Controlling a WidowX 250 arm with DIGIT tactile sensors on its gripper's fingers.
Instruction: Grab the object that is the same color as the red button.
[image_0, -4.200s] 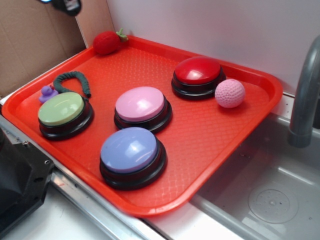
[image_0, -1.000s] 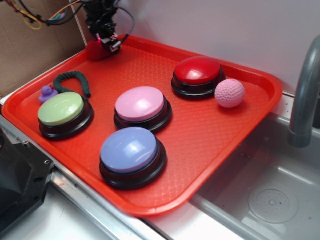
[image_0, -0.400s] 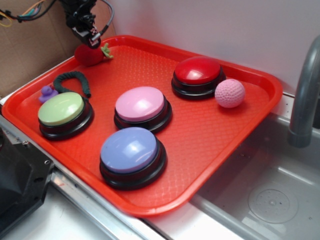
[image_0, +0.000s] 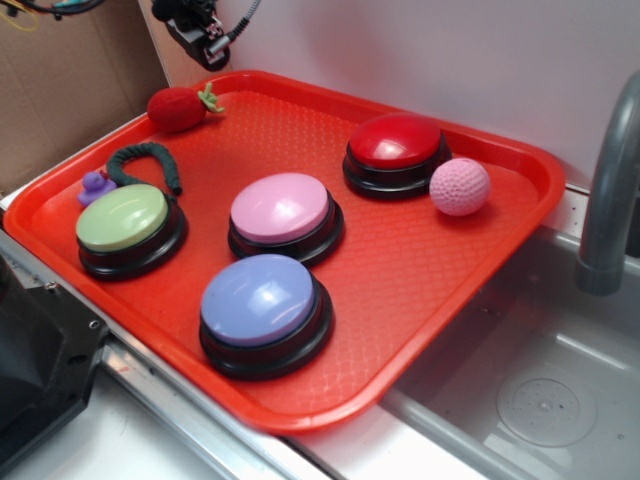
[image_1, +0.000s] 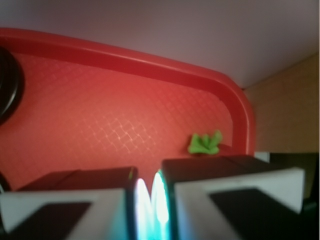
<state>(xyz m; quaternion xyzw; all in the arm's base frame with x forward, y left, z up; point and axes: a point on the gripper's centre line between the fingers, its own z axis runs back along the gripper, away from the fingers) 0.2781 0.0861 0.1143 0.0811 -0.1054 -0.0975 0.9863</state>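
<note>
At upper left, your strawberry (image_0: 178, 109) now lies on the tray (image_0: 420, 270) near its far-left corner, shifted from the back rim. Just right, above it, the gripper (image_0: 203, 38) has lifted away empty, jaws nearly closed on nothing. The grab slipped; you'll likely need another approach. The red button (image_0: 396, 152) sits right.

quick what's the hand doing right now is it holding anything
Hand: shut, holding nothing; the strawberry lies on the tray below it.
</note>
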